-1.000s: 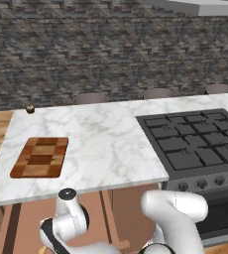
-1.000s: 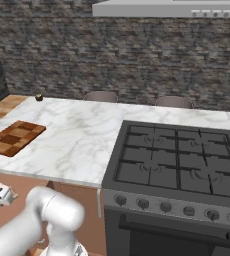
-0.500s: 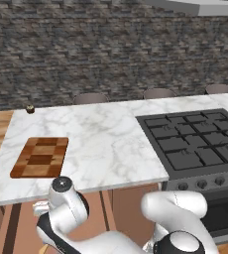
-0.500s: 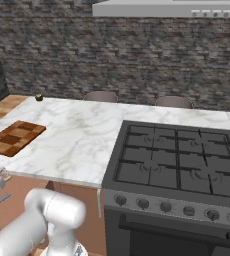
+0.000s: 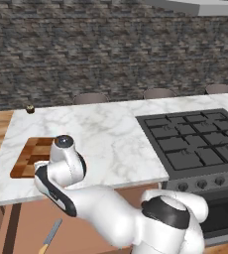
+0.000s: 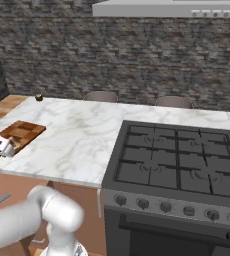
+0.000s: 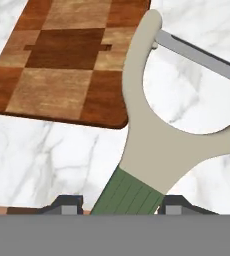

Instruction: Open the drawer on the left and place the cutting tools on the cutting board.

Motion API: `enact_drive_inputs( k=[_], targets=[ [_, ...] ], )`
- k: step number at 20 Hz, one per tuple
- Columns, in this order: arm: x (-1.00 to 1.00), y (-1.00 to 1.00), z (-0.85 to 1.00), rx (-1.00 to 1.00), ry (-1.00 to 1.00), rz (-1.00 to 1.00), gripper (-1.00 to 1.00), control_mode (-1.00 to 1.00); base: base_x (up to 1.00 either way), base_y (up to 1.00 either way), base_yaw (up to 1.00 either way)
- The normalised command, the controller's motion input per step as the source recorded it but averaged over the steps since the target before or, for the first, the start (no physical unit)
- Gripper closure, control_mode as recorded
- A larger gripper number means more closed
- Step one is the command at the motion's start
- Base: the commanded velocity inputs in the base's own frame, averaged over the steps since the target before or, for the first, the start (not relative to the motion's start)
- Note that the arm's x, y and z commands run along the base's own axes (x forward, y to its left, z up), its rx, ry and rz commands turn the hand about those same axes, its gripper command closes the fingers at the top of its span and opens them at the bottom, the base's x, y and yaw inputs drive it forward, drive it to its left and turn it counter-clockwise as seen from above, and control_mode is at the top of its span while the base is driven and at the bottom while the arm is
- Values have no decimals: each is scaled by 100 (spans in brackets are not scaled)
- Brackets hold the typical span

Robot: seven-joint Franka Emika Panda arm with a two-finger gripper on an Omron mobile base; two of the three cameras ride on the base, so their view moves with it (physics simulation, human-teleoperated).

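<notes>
Both jaws clamping peeler handle, cutting board near

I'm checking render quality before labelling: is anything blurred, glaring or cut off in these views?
Hand view: sharp and evenly lit, no glare; the peeler looms large, its head cut off at the right edge, to the right of the board. Left base view: soft, the knife is small. Right base view: flat light, no glare on the counter.

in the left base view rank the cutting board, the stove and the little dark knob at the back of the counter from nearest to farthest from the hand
1. Cutting board, right beside the hand, left end.
2. Dark knob, back left corner.
3. Stove, far right.
</notes>
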Motion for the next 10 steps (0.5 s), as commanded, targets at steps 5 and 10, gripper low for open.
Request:
enact_drive_inputs(
  k=[5,10],
  targets=[
    [81,5,13,-3,0,0,100,-100,0,0,0],
    [60,5,0,-1,0,0,100,-100,0,0,0]
  ],
)
